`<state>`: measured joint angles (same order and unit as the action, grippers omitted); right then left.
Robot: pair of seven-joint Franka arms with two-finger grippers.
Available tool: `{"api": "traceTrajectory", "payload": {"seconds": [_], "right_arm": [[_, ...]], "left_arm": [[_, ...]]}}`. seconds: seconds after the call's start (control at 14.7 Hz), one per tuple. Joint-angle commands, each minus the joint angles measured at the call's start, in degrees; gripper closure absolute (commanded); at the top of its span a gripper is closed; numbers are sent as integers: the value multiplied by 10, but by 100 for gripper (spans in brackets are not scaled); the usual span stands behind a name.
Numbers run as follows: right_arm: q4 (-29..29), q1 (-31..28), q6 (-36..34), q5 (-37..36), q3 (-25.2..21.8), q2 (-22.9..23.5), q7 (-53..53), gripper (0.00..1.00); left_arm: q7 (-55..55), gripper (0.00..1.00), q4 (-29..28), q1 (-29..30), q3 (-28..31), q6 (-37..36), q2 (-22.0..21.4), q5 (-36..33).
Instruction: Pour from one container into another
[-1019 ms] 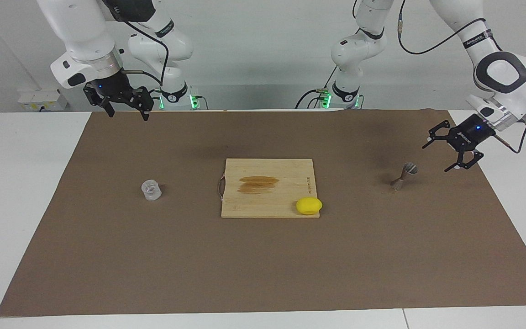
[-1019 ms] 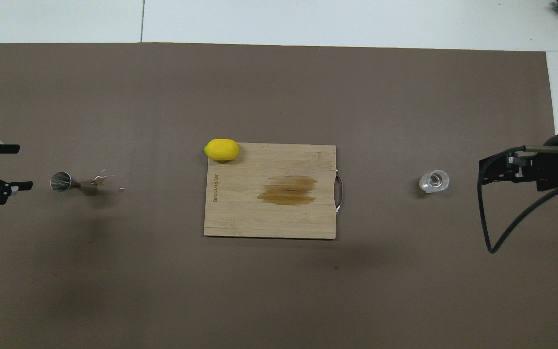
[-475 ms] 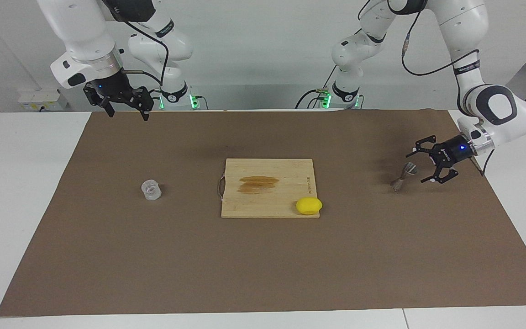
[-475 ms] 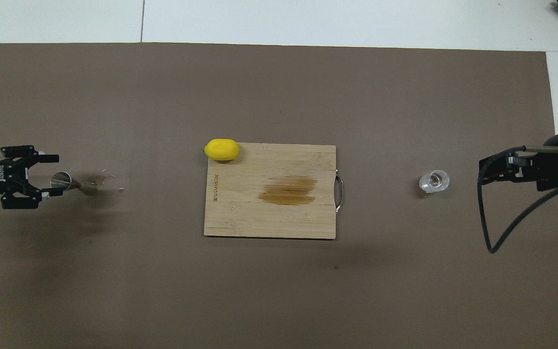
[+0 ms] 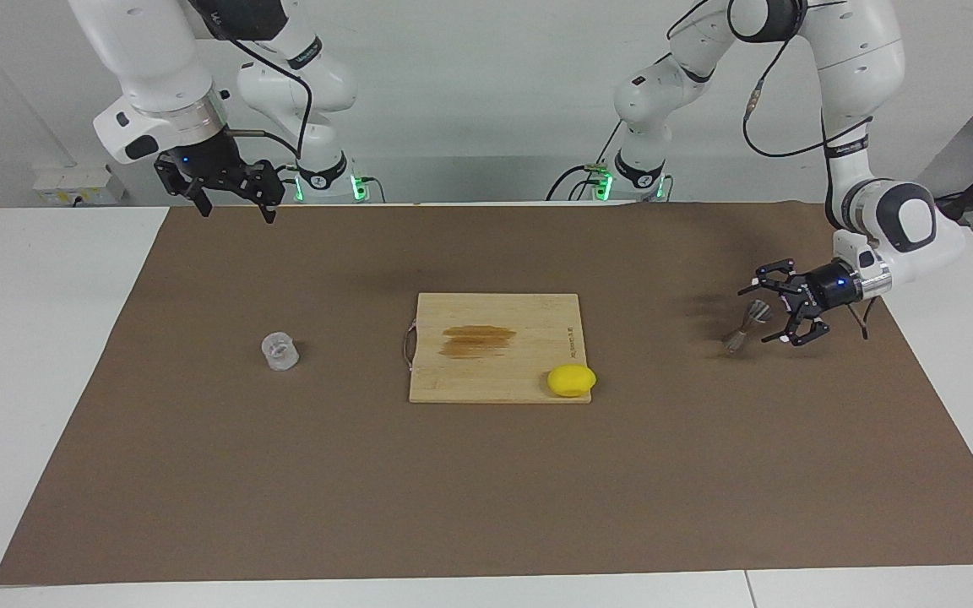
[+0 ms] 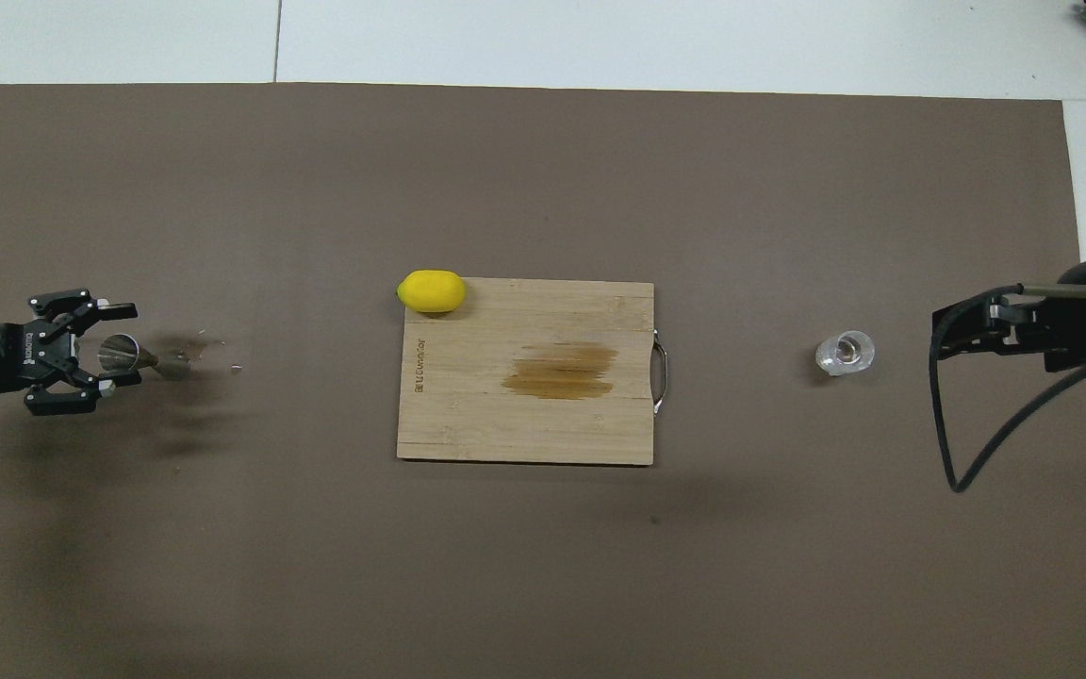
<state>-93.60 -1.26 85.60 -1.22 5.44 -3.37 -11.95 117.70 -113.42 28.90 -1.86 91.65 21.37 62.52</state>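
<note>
While upright, jigger [image 5: 746, 325] sits between left end effector [image 5: 763, 316] fingers—spread.

An engraved mark on the cutting board [image 6: 524, 372] is too small to read

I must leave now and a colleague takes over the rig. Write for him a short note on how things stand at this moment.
Left gripper: open, low at the jigger, fingers on either side of its top cone, not closed on it.
Right gripper: open, waiting in the air near its base, holding nothing.
Clear cup: upright on the mat toward the right arm's end, untouched.
Jigger: upright on the mat toward the left arm's end.
Cutting board lies between them, with a lemon at its corner.
Done: approach to the jigger. Left: grasp, bring the two containers together, pour.
</note>
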Motion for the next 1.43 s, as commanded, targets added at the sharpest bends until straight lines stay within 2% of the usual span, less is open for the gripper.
{"api": "traceTrajectory", "payload": {"seconds": [0.0, 0.41, 0.61, 0.88, 1.09, 1.36], "right_arm": [[-11, -9, 6, 4, 4, -12, 9, 1], [-12, -9, 6, 4, 4, -12, 9, 1], [-11, -9, 6, 4, 4, -12, 9, 1], [-11, -9, 6, 4, 4, -12, 9, 1], [-11, -9, 6, 4, 4, -12, 9, 1], [-11, -9, 6, 4, 4, -12, 9, 1]], "left_arm": [[32, 0, 3, 24, -4, -52, 25, 18], [95, 0, 2, 38, -5, -117, 75, 42], [139, 0, 2, 34, -5, -120, 76, 89], [141, 0, 7, 41, -4, -131, 75, 112], [168, 0, 14, 56, -3, -160, 76, 97], [221, 0, 14, 67, -3, -156, 79, 72]]}}
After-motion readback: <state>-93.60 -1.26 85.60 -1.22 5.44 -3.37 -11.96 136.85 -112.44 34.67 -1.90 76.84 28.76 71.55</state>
